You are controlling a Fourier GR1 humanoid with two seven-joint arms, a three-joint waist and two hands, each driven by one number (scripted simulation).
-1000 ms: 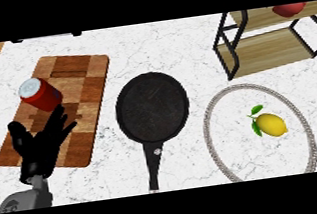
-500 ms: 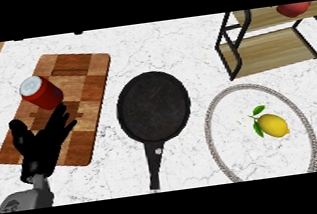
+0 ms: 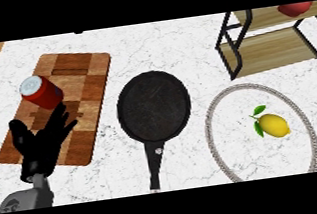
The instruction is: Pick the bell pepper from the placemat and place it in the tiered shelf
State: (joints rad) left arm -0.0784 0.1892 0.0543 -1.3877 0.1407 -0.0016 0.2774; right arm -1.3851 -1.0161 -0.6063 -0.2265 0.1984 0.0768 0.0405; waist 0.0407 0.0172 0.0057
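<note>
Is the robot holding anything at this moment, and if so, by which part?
Nothing is held. The left hand rests open over the wooden board, fingers spread, just below the red can. No right hand shows.

So on the counter a cutting board sits far left with a can on it, and the left hand over its near end. A pan lies just right of the board, handle toward the near edge. Right of that there's a placemat with a lemon on it. The tiered shelf stands at the back right, with what's probably the bell pepper on its top tier
</note>
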